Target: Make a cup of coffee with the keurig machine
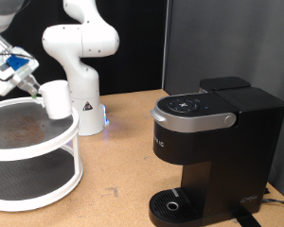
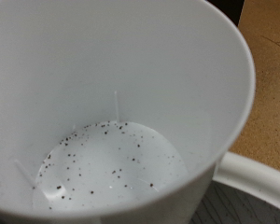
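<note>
The small white cup (image 1: 57, 99) is at the right edge of the upper tier of a white round shelf (image 1: 19, 151), at the exterior view's left. My gripper (image 1: 35, 91) comes down from the upper left and its fingers are shut on the cup's handle. I cannot tell whether the cup rests on the tier or hangs just above it. In the wrist view the cup's inside (image 2: 112, 112) fills the picture, with dark specks on its bottom; the fingers do not show there. The black keurig machine (image 1: 208, 142) stands at the right with its lid down.
The robot's white base (image 1: 80, 61) stands behind the shelf. The shelf's white rim (image 2: 261, 182) shows beside the cup in the wrist view. The machine's round drip base (image 1: 172, 203) holds nothing. Wooden table (image 1: 123, 161) lies between shelf and machine.
</note>
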